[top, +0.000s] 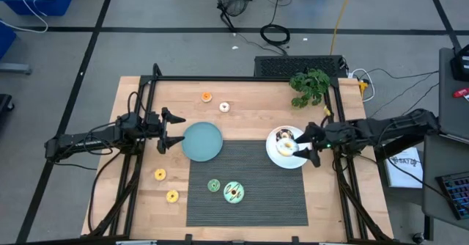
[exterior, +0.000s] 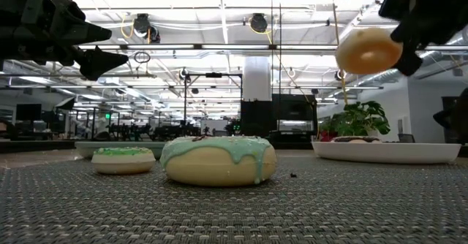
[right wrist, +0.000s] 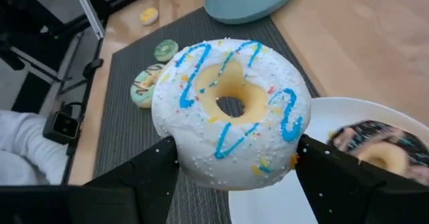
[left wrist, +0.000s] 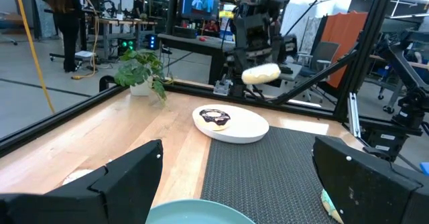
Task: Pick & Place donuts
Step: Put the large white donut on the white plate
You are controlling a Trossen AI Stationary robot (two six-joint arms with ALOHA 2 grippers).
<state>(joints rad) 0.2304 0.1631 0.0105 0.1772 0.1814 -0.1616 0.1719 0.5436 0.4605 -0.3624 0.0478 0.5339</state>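
Observation:
My right gripper [top: 302,148] is shut on a white-iced donut with blue squiggles [right wrist: 231,140], held above the white plate [top: 293,162] at the table's right. A chocolate donut [right wrist: 375,150] lies on that plate. My left gripper [top: 172,131] stands open and level at the left, beside the teal plate [top: 201,142], touching nothing. On the dark mat lie a mint donut [exterior: 218,160] and a green donut [exterior: 123,160]. Two yellow donuts [top: 160,174] lie on the wood at the near left. An orange donut [top: 207,96] and a white donut [top: 224,107] lie at the far side. My right gripper pinches the donut's outer rim [right wrist: 175,158] between its two fingers, one on each opposite side. The fingers come from the table's right, slanting downward. The donut is lifted clear of plate and mat [exterior: 369,50], tilted, its iced top turned toward the wrist.
A potted plant [top: 310,86] stands at the far right corner. A black frame rail [top: 242,78] runs round the table's edges. The dark mat [top: 249,208] covers the near middle. Bare wood lies between the teal plate and the far rail.

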